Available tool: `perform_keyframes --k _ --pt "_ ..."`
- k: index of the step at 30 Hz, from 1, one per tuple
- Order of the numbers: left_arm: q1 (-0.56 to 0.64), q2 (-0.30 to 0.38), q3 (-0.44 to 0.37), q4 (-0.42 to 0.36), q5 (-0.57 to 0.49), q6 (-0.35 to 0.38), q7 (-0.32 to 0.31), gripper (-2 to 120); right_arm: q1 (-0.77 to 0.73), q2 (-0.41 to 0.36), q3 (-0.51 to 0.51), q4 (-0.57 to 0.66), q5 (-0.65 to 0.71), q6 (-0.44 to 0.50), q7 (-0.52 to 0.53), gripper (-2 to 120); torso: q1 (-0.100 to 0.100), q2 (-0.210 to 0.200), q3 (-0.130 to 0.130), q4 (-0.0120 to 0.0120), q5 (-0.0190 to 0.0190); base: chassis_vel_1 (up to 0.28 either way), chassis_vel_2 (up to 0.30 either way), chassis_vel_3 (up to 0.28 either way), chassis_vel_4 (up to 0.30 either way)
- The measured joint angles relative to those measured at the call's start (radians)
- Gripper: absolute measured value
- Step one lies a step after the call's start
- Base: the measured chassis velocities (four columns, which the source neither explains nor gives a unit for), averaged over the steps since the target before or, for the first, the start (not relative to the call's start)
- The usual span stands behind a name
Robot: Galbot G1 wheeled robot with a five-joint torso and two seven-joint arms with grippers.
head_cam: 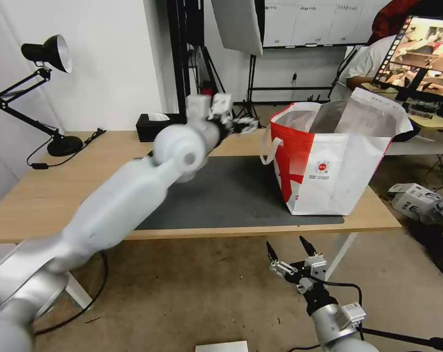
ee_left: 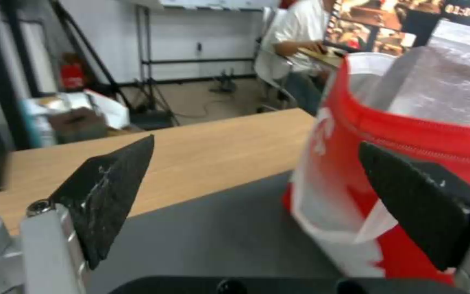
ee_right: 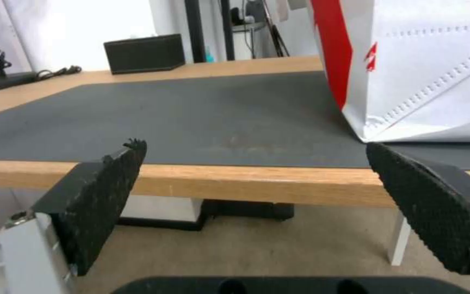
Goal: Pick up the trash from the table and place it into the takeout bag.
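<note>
No trash lay on the tabletop [head_cam: 45,195]; the task looked essentially done. The takeout bag [head_cam: 329,161] stood at its right end. The left end effector [head_cam: 241,124] hovered spread beside it; the right end effector [head_cam: 290,254] hung spread just in front of the near edge.
</note>
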Motion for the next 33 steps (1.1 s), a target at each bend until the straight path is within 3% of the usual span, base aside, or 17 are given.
perform_keyframes --k 5,7,8,10,11,13,14,17,18,22,24,33 --pt "0.127 0.05 -0.075 -0.084 0.054 -0.059 0.009 100 0.0 0.0 0.0 0.0 0.0 0.0 0.0 100 0.0 0.0 0.0 -0.0004 0.0002 0.0 0.0 0.0 0.0" --pt "0.262 0.068 -0.149 -0.132 0.121 -0.114 0.041 100 0.0 0.0 0.0 0.0 0.0 0.0 0.0 100 0.0 0.0 0.0 -0.0003 -0.0001 0.0 0.0 0.0 0.0" --pt "0.262 0.068 -0.149 -0.132 0.121 -0.114 0.041 100 0.0 0.0 0.0 0.0 0.0 0.0 0.0 100 0.0 0.0 0.0 -0.0003 -0.0001 0.0 0.0 0.0 0.0" --pt "0.393 0.096 -0.233 -0.173 0.213 -0.188 0.095 100 0.0 0.0 0.0 0.0 0.0 0.0 0.0 100 0.0 0.0 0.0 0.0 0.0003 0.0 0.0 0.0 0.0" --pt "0.393 0.096 -0.233 -0.173 0.213 -0.188 0.095 100 0.0 0.0 0.0 0.0 0.0 0.0 0.0 100 0.0 0.0 0.0 0.0 0.0003 0.0 0.0 0.0 0.0" --pt "0.53 0.124 -0.316 -0.214 0.283 -0.29 0.136 100 0.0 0.0 0.0 0.0 0.0 0.0 0.0 100 0.0 0.0 0.0 -0.0001 0.0001 0.0 0.0 0.0 0.0" --pt "0.53 0.124 -0.316 -0.214 0.283 -0.29 0.136 100 0.0 0.0 0.0 0.0 0.0 0.0 0.0 100 0.0 0.0 0.0 -0.0001 0.0001 0.0 0.0 0.0 0.0" --pt "0.711 0.145 -0.407 -0.267 0.367 -0.387 0.157 100 0.0 0.0 0.0 0.0 0.0 0.0 0.0 100 0.0 0.0 0.0 -0.0001 0.0002 0.0 0.0 0.0 0.0" --pt "0.711 0.145 -0.407 -0.267 0.367 -0.387 0.157 100 0.0 0.0 0.0 0.0 0.0 0.0 0.0 100 0.0 0.0 0.0 -0.0001 0.0002 0.0 0.0 0.0 0.0" --pt "0.823 0.126 -0.477 -0.299 0.439 -0.432 0.175 100 0.0 0.0 0.0 0.0 0.0 0.0 0.0 100 0.0 0.0 0.0 0.0 0.0003 0.0 0.0 0.0 0.0" --pt "0.926 0.083 -0.559 -0.334 0.501 -0.459 0.197 100 0.0 0.0 0.0 0.0 0.0 0.0 0.0 100 0.0 0.0 0.0 -0.0003 0.0004 0.0 0.0 0.0 0.0" --pt "1.187 -0.018 -0.748 -0.415 0.64 -0.486 0.263 100 0.0 0.0 0.0 0.0 0.0 0.0 0.0 100 0.0 0.0 0.0 -0.0003 0.0005 0.0 0.0 0.0 0.0"
